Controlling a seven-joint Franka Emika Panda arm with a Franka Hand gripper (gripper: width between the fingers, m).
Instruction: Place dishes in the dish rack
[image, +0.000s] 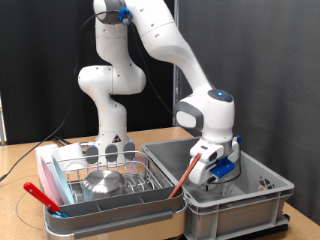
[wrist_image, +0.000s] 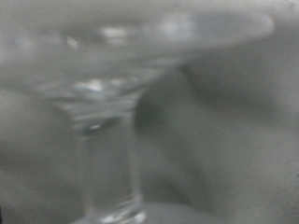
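Observation:
My gripper (image: 214, 172) is lowered into the large grey bin (image: 262, 196) at the exterior view's right. Its fingers can be seen below the hand, above the bin's near wall. The wrist view is filled by a blurred clear stemmed glass (wrist_image: 103, 103) very close to the camera; no fingers show there. The dish rack (image: 150, 171), silver wire in a grey tray, stands at the exterior view's left. A small steel bowl (image: 103, 182) lies upside down in it. What look like white cups or dishes (image: 110, 152) stand at its back. A blue patch shows by the hand; I cannot tell whether it is the plate.
A red utensil (image: 45, 197) lies along the rack's front left corner. A thin orange-brown stick (image: 186, 176) stands in the rack's utensil holder, at the end next to the bin. The robot's base stands behind the rack. Both containers sit on a wooden table (image: 20, 165).

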